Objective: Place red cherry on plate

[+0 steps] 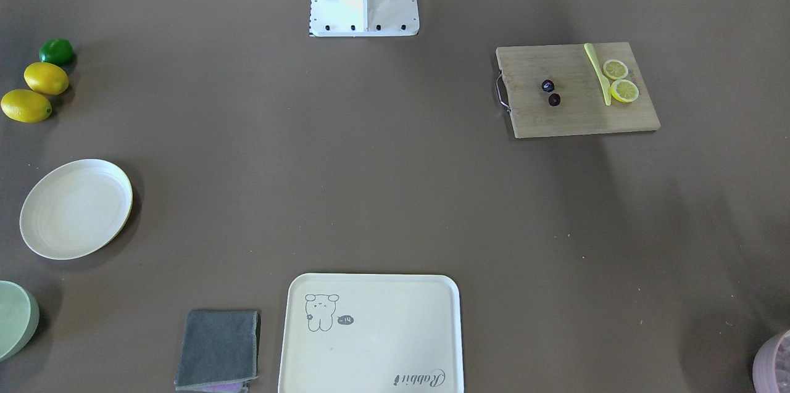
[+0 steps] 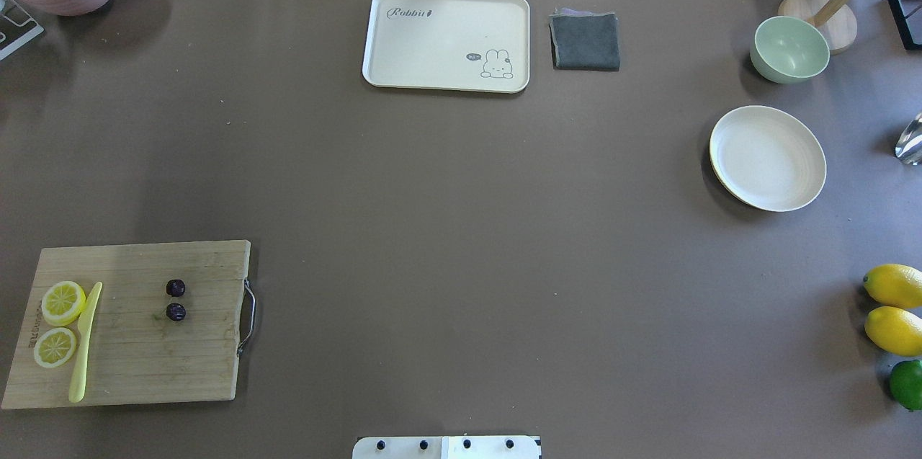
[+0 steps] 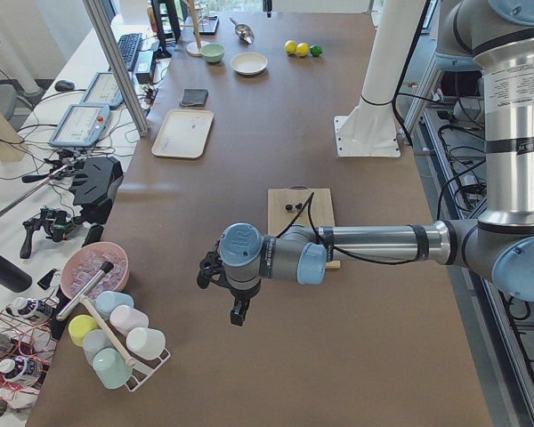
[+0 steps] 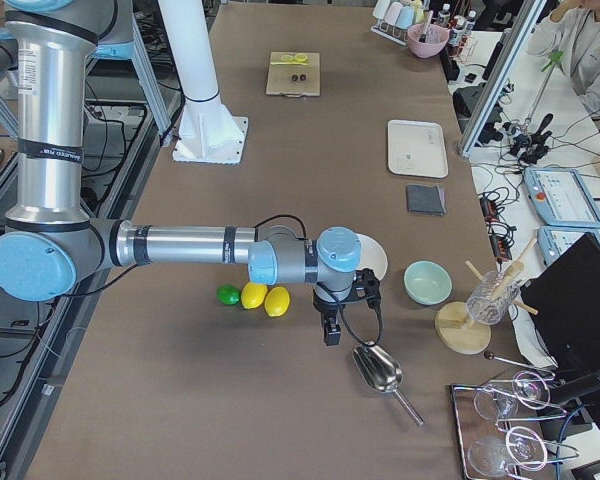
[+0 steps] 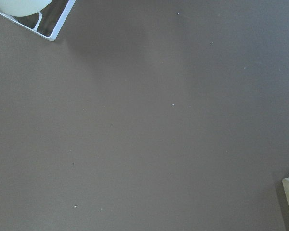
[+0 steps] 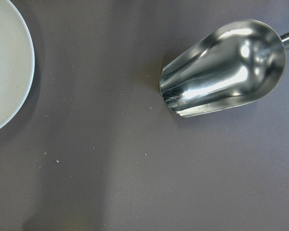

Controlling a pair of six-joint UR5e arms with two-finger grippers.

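The red cherry, two tiny dark round fruits point(image 2: 176, 300), lies on the wooden cutting board point(image 2: 151, 358) at the near left; the front view shows the cherry pair point(image 1: 551, 92) there too. The cream-white plate point(image 2: 767, 158) sits far off at the table's right, and its rim point(image 6: 9, 62) shows in the right wrist view. My left gripper point(image 3: 238, 311) hangs over bare table beyond the board's end, seen only in the left side view. My right gripper point(image 4: 330, 330) hovers between the plate point(image 4: 378, 256) and a metal scoop. I cannot tell whether either is open or shut.
On the board lie two lemon slices point(image 2: 60, 302) and a yellow knife point(image 2: 85, 344). A rabbit tray point(image 2: 446, 39), grey cloth point(image 2: 585, 41) and green bowl point(image 2: 789, 48) line the far side. Two lemons point(image 2: 895, 284) and a lime point(image 2: 906, 384) sit at the right edge; a steel scoop point(image 6: 226, 67) lies nearby.
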